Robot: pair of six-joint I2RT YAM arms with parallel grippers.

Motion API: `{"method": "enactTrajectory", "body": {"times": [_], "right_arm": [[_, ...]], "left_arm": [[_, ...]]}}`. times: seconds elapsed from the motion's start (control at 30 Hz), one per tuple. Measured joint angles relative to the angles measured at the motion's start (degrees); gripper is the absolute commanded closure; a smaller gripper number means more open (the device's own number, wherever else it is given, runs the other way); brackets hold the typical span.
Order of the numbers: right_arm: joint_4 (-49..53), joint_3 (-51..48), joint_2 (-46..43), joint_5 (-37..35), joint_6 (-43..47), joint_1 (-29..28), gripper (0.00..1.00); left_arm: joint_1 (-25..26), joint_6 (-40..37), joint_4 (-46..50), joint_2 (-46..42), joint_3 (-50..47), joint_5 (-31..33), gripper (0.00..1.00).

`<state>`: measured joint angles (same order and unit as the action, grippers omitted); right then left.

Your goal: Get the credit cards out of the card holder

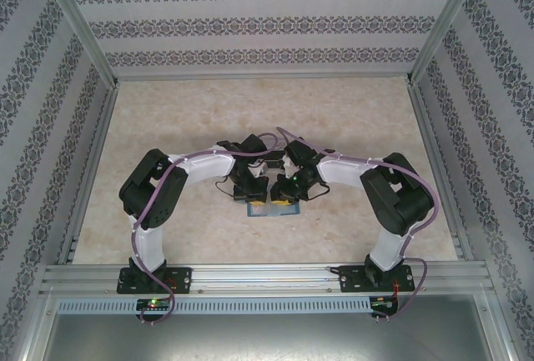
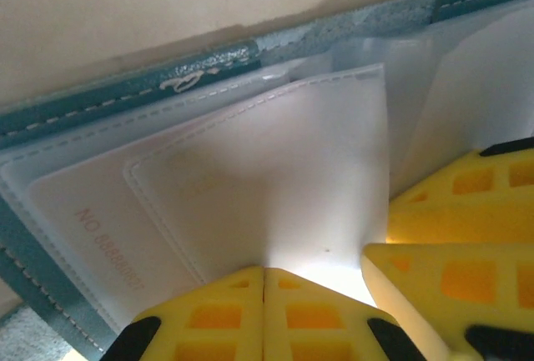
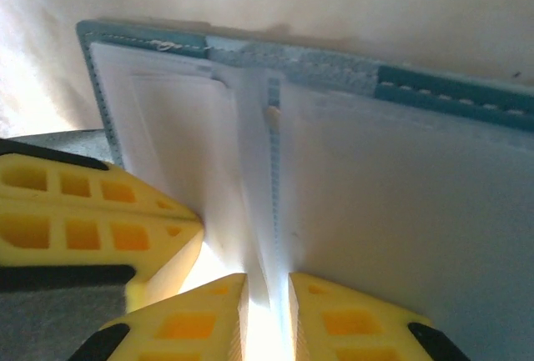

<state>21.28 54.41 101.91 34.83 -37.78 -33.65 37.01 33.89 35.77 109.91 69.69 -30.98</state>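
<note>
Since spread open, card holder (image 2: 125, 94) teal-edged, translucent sleeves (image 2: 317, 169) inside.

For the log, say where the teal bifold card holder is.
In the top view, the teal bifold card holder lies open on the table, between the left gripper and right gripper.

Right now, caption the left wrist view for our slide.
Left tool pinches a clear sleeve of the open teal card holder; a pale card sits inside.
</note>
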Motion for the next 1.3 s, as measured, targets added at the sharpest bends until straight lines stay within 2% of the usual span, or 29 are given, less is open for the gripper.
{"method": "enactTrajectory", "body": {"times": [0.13,0.3,1.3], "right_arm": [[-0.2,0.1,0.2,0.0,0.0,-0.3,0.88],[-0.2,0.2,0.2,0.0,0.1,-0.4,0.91],[-0.1,0.2,0.7,0.2,0.4,0.8,0.89]], "left_arm": [[0.0,0.0,-0.2,0.0,0.0,-0.1,0.94],[0.0,0.0,-0.2,0.0,-0.1,0.0,0.95],[-1.7,2.0,-0.8,-4.3,-3.8,6.8,0.97]]}}
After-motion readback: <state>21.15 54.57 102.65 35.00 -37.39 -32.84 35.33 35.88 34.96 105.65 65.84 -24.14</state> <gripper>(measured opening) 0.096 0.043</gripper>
